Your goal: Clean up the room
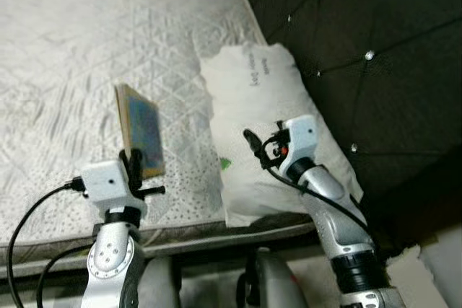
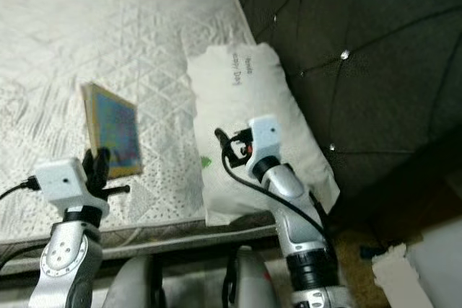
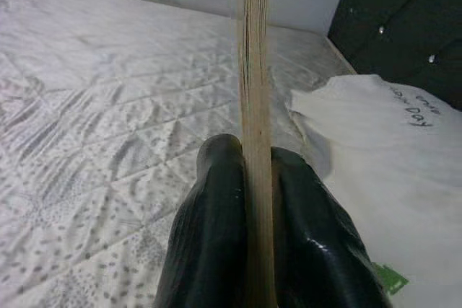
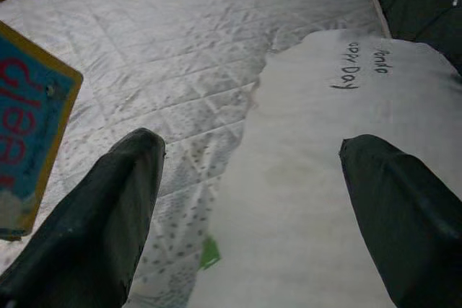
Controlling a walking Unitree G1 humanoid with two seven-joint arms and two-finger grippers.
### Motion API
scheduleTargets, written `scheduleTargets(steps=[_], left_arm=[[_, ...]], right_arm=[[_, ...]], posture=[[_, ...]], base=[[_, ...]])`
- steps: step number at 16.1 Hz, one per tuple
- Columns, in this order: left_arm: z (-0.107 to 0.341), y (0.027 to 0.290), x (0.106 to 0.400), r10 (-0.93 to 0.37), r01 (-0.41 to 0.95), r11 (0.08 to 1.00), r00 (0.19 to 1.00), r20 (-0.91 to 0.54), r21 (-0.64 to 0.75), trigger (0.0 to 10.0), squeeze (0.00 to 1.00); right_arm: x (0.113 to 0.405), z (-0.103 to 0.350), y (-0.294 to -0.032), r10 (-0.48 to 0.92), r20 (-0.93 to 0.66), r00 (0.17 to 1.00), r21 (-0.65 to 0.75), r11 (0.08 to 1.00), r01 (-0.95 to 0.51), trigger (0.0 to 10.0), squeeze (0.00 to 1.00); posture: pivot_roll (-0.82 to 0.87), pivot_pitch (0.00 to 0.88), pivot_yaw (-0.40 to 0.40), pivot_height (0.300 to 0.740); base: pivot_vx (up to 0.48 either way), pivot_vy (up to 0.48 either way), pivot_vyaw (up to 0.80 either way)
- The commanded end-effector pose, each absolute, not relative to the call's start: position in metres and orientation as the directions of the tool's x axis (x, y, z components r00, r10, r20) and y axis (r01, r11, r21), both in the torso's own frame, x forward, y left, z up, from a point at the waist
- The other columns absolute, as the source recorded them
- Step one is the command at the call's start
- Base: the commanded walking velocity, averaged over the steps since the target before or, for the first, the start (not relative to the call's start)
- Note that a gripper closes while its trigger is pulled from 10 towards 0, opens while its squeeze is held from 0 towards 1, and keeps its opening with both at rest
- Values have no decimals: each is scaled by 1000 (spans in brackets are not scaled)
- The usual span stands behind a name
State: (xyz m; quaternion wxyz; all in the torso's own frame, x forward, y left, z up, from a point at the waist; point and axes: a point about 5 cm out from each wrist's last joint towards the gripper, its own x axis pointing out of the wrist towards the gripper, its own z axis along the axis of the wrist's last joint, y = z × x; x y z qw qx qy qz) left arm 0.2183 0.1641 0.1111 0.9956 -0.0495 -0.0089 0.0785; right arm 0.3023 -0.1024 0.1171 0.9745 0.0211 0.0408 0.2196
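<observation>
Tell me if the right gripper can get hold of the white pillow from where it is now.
Probably yes. The right gripper hangs open directly above the white pillow, which lies flat on the mattress beside the dark headboard. Nothing sits between fingers and pillow; the left gripper, shut on the book, is off to the side.

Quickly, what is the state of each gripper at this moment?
Left gripper: shut on the book, held upright over the mattress.
Right gripper: open, empty, above the pillow.
</observation>
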Motion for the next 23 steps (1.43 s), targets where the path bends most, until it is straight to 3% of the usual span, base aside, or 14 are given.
scheduleTargets(steps=[1, 8, 17, 20, 23], left_arm=[[113, 167, 220, 178, -176, 980, 984, 20, -96, 10000, 0], [111, 160, 234, 181, -178, 979, 983, 18, -99, 10000, 0], [116, 173, 259, 266, -253, 914, 964, -4, -318, 10000, 0], [118, 172, 271, 246, -236, 903, 969, -18, -359, 10000, 0], [121, 162, 287, 170, -173, 878, 984, -45, -447, 10000, 0]], right_arm=[[300, 117, -102, 435, -64, 898, 67, 900, -431, 10000, 0], [301, 117, -103, 443, -71, 894, 66, 896, -439, 10000, 0], [302, 118, -104, 440, -77, 894, 69, 897, -436, 10000, 0], [303, 119, -104, 436, -73, 897, 68, 899, -432, 10000, 0], [303, 121, -108, 419, -67, 905, 54, 908, -416, 10000, 0]], posture=[[-34, 106, -91, 660], [-46, 129, -100, 580], [-60, 133, -107, 580], [-65, 134, -109, 550], [-90, 134, -116, 550]], base=[[0, 0, 0], [0, 0, 0], [0, 0, 0], [0, 0, 0], [0, 0, 0]])
